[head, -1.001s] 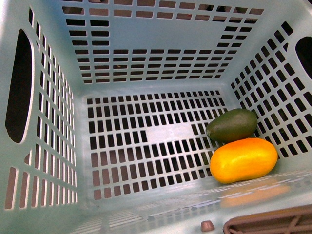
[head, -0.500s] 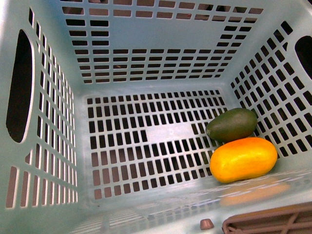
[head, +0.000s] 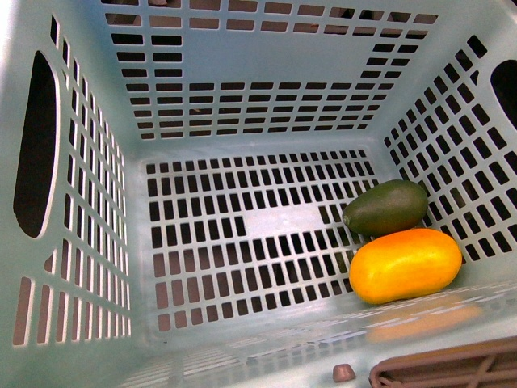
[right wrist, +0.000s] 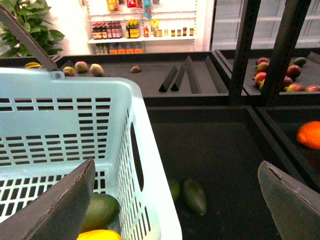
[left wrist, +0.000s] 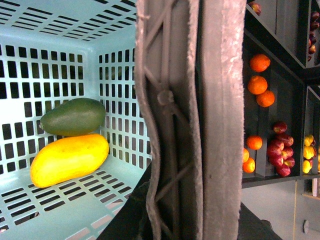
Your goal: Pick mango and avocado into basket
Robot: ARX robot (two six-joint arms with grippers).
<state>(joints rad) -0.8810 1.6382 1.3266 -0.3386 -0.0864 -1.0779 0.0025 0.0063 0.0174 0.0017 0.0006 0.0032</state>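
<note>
Mango [head: 404, 265] and avocado [head: 385, 207] lie touching in the basket [head: 242, 97]; your right gripper [right wrist: 175, 200] hangs spread and empty. Left gripper unreadable. Just retract.

A shop: fruit display bins [right wrist: 280, 75] and stocked bottle shelves [right wrist: 130, 30] behind.

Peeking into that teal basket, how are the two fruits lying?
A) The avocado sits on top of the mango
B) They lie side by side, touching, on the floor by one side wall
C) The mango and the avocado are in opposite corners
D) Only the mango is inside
B: in the front view the mango and the avocado rest against each other on the slotted floor of the basket, close to its side wall.
</note>
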